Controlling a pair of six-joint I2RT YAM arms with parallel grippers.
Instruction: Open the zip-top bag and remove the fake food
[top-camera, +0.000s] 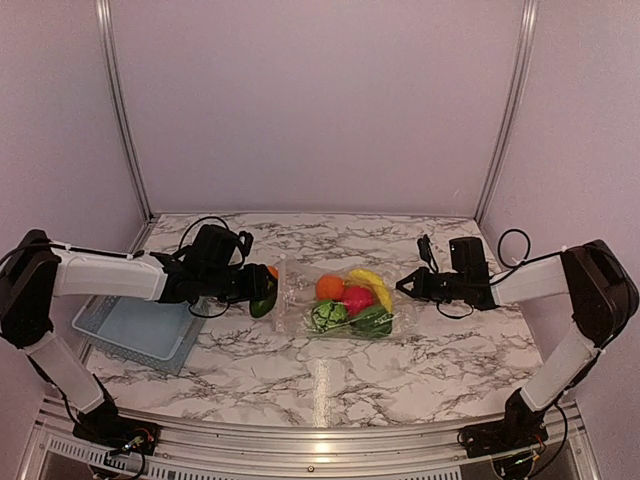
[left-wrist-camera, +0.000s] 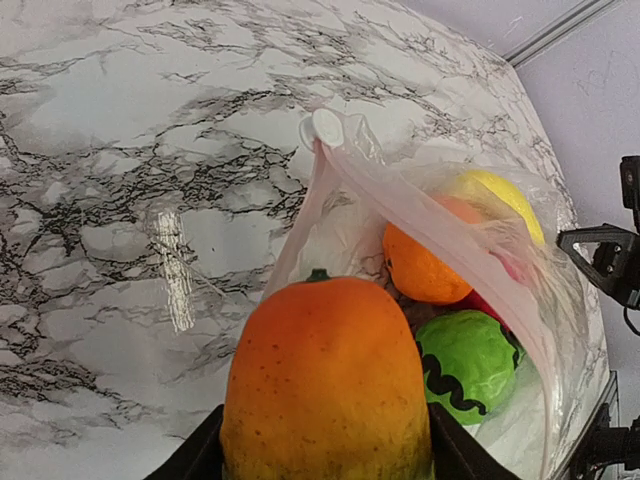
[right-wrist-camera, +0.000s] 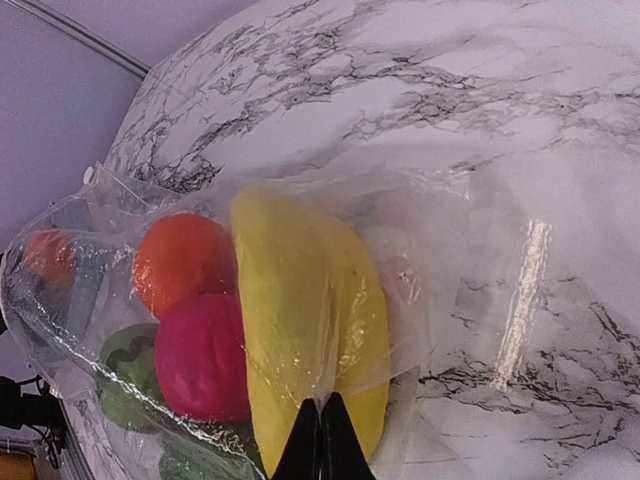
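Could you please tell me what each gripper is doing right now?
Left gripper: closed on an orange toy fruit.
Right gripper: closed, pinching the bag.

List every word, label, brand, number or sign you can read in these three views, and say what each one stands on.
None: no readable text shows in any view.
The zip-top bag, pinched by the right hand, is plain clear plastic.
The fake food and the orange toy fruit in the left hand carry no labels.
The green toy has a black wavy line: pattern, not lettering.
The blue basket is unmarked.
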